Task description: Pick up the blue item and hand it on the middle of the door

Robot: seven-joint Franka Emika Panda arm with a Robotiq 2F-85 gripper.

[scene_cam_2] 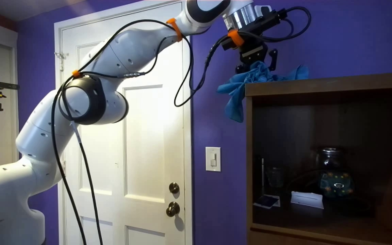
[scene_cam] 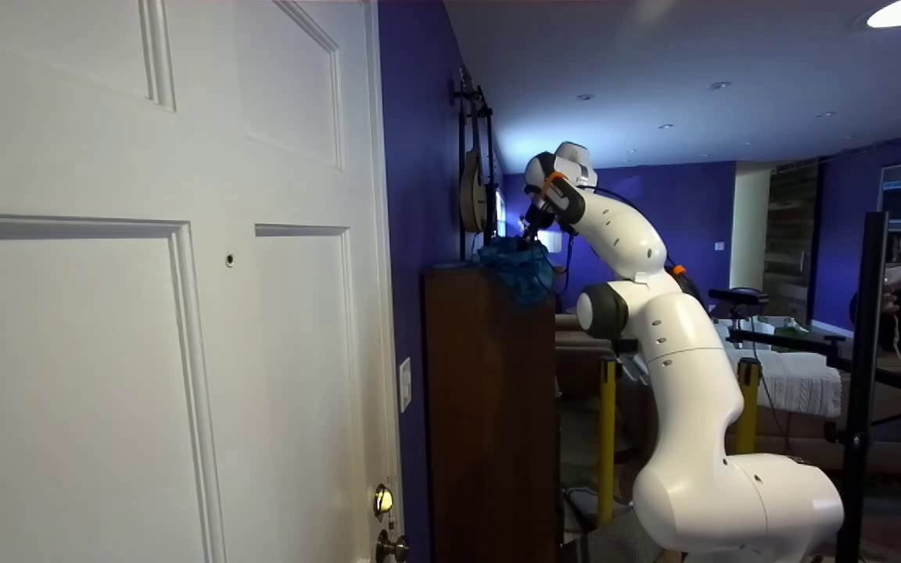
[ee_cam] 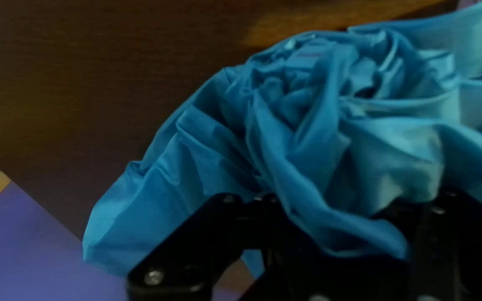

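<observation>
The blue item is a crumpled cloth-like piece in both exterior views (scene_cam: 527, 277) (scene_cam_2: 235, 102), lying on the top corner of a brown bookcase with part hanging over the edge. It fills the middle of the wrist view (ee_cam: 299, 121). My gripper (scene_cam_2: 257, 68) points down onto it from above; it also shows in an exterior view (scene_cam: 529, 234). In the wrist view its fingers (ee_cam: 329, 217) stand wide apart, with loose blue folds bunched between them. The tips are partly hidden by the folds. The white panelled door (scene_cam: 294, 328) is also in an exterior view (scene_cam_2: 145, 136), away from the gripper.
The brown bookcase (scene_cam: 489, 407) stands against the purple wall; its shelf holds a jar (scene_cam_2: 330, 158) and a small bag (scene_cam_2: 336, 183). A light switch (scene_cam_2: 213, 159) is between door and bookcase. Door knobs (scene_cam_2: 173, 208) stick out. Guitar-like instruments (scene_cam: 472, 188) hang on the wall.
</observation>
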